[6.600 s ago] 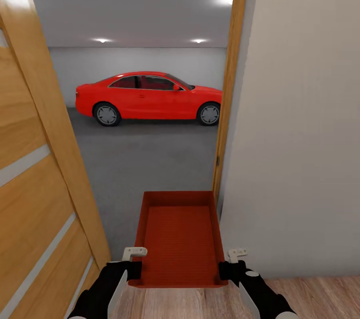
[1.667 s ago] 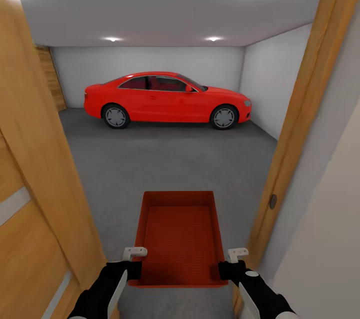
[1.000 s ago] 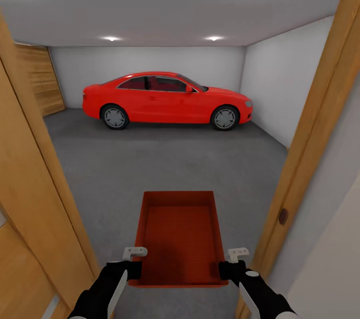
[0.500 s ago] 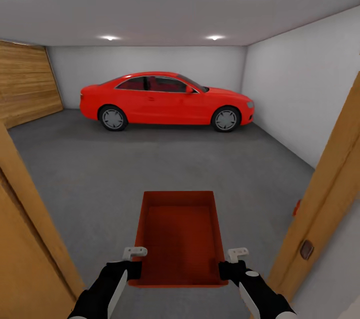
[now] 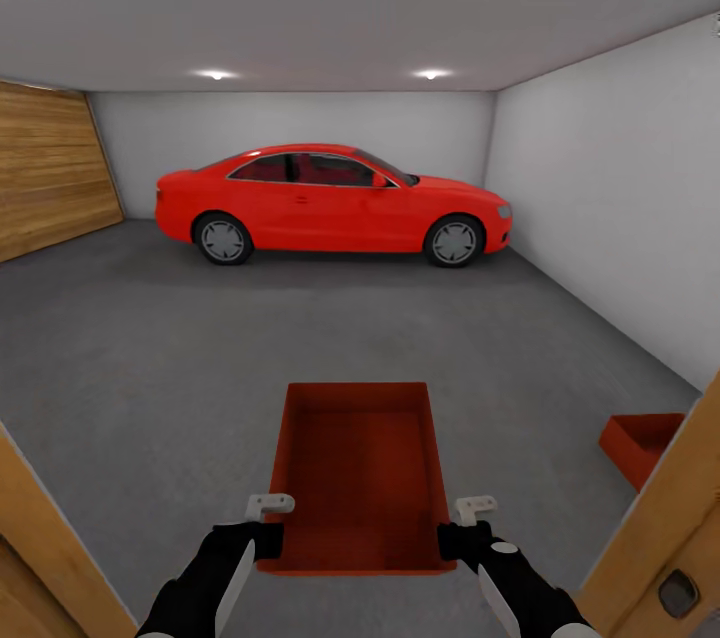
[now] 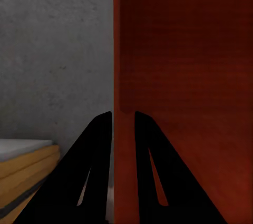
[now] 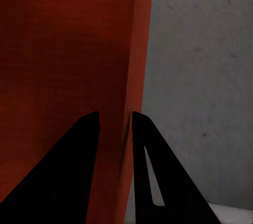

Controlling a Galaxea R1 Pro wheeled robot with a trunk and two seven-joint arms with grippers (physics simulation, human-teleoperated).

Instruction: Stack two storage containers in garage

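The left gripper (image 5: 268, 524) and right gripper (image 5: 462, 526) each pinch a side wall of one red-orange storage container (image 5: 357, 478), the black fingers (image 6: 100, 150) nearly closed astride the thin wall, carrying it level above the dark grey concrete floor (image 5: 200, 358). A second container (image 5: 640, 446) sits on that floor to the right, partly hidden by the wooden door frame (image 5: 660, 528). One red car (image 5: 330, 203) stands parked well ahead by the far wall.
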